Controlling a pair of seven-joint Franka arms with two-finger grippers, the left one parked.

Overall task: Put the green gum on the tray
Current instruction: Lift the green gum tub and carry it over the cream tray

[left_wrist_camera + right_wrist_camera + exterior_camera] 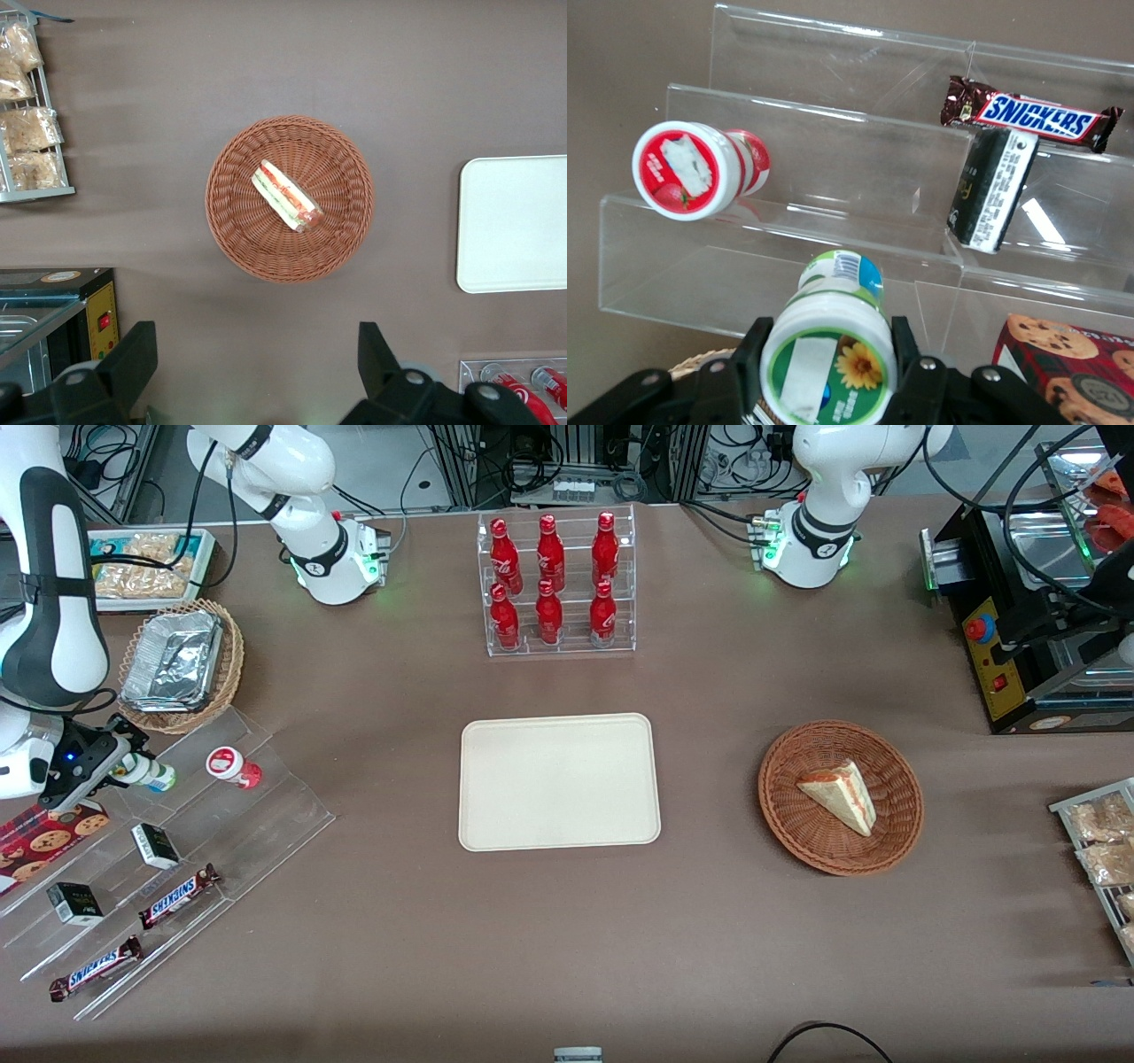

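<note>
My right gripper [120,769] is at the clear stepped acrylic rack [266,815], toward the working arm's end of the table. It is shut on the green gum [152,774], a small white bottle lying on its side on the rack's upper step. In the right wrist view the gripper [828,354] has a finger on each side of the gum's white-and-green lid [830,359]. The red-lidded bottle [232,767] lies beside it on the next step down and also shows in the right wrist view [700,168]. The cream tray [560,781] lies bare in the middle of the table.
The rack holds two Snickers bars [177,895], dark small boxes [156,845] and a cookie pack [44,834]. A wicker basket with foil containers [177,662] stands farther from the camera. A rack of red bottles [556,584] and a basket with a sandwich [840,795] flank the tray.
</note>
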